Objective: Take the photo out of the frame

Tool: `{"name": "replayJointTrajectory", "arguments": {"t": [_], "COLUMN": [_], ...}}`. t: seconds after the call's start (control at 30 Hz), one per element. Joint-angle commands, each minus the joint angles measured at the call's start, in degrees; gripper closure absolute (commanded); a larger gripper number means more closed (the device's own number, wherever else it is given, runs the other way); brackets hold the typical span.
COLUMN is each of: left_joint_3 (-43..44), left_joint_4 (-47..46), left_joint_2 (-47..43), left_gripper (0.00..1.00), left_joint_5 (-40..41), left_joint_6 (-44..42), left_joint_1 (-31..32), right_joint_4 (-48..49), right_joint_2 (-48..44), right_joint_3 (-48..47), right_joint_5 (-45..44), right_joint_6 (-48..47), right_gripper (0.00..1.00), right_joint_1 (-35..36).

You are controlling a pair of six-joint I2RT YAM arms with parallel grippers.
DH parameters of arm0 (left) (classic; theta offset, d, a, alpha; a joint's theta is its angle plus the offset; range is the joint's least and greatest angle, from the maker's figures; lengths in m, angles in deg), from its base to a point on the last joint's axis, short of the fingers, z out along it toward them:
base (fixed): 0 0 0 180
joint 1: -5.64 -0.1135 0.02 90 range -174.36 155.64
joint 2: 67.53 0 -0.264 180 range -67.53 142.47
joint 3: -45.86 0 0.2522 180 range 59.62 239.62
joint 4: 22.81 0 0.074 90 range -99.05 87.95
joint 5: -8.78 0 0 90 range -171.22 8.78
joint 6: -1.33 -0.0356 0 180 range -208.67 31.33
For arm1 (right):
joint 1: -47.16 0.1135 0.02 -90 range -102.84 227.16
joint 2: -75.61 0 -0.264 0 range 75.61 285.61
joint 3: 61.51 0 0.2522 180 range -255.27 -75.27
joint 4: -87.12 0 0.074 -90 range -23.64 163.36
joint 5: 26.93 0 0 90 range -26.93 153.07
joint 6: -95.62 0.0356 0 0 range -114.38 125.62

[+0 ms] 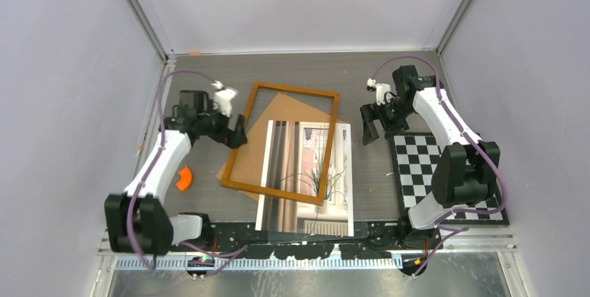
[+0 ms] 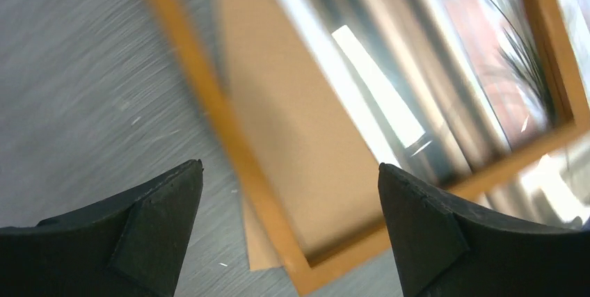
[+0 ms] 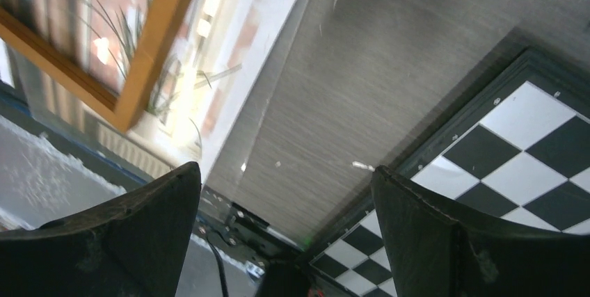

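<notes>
The photo (image 1: pixel 306 206) lies loose at the middle of the table's (image 1: pixel 209 88) near edge. The empty frame (image 1: pixel 298 90) rests tilted across its far part, so uncovering it may remain. The left gripper (image 1: pixel 235 137) and right gripper (image 1: pixel 367 132) are spread wide and hold nothing.

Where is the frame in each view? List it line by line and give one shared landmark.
Top external: the frame lies tilted at table centre, between the two arms.
Left wrist: its left side runs diagonally down the middle to a bottom corner, then up to the right.
Right wrist: only one corner shows, upper left.
Shared landmark: the spiky plant on the photo, close to the frame's near right corner in all three.
</notes>
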Motion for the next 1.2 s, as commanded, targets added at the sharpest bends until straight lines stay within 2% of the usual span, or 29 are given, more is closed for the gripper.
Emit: {"name": "replayJointTrajectory", "arguments": {"t": [0.0, 0.13, 0.3, 0.37, 0.5, 0.63, 0.87, 1.03, 1.1, 1.17], "left_joint_3": [-1.4, -7.3, -13.9, -16.4, -19.3, -20.9, -23.0, -23.0, -22.5, -21.6], "left_joint_4": [17.1, 21.2, 18.6, 16.0, 9.9, 5.6, -2.1, -8.1, -8.7, -8.9], "left_joint_2": [-12.5, -19.3, -19.8, -19.1, -16.2, -14.6, -9.9, -6.8, -6.4, -5.7], "left_gripper": [0.02, 0.00, 0.01, 0.00, 0.00, 0.00, 0.00, 0.00, 0.03, 0.10], "left_joint_5": [7.8, 16.0, 26.4, 29.6, 34.8, 34.7, 38.5, 40.6, 40.2, 40.0], "left_joint_6": [-28.1, -35.7, -34.0, -34.4, -36.8, -39.2, -35.7, -31.9, -30.6, -29.3], "left_joint_1": [15.9, 29.8, 48.0, 52.0, 53.1, 55.0, 62.1, 62.4, 62.4, 62.5], "right_joint_4": [-5.6, -7.5, -6.1, -6.3, -6.6, -5.9, -4.0, 0.4, 2.2, 3.4], "right_joint_2": [-3.4, -3.8, -1.9, 0.2, 4.1, 8.2, 13.4, 14.9, 16.0, 17.7], "right_joint_3": [4.3, 7.3, 9.3, 9.3, 9.0, 8.1, 8.1, 9.2, 9.2, 8.5], "right_joint_5": [-3.0, -3.2, -3.9, -3.1, -1.1, 0.7, 3.4, 3.3, 3.2, 3.8], "right_joint_6": [-11.8, -16.3, -16.8, -16.5, -15.3, -14.0, -11.3, -8.4, -6.9, -5.1], "right_gripper": [0.04, 0.09, 0.13, 0.15, 0.17, 0.18, 0.25, 0.30, 0.32, 0.34], "right_joint_1": [-0.3, -0.2, 0.6, 0.8, 1.0, 1.0, 2.6, 4.5, 5.3, 5.9]}}
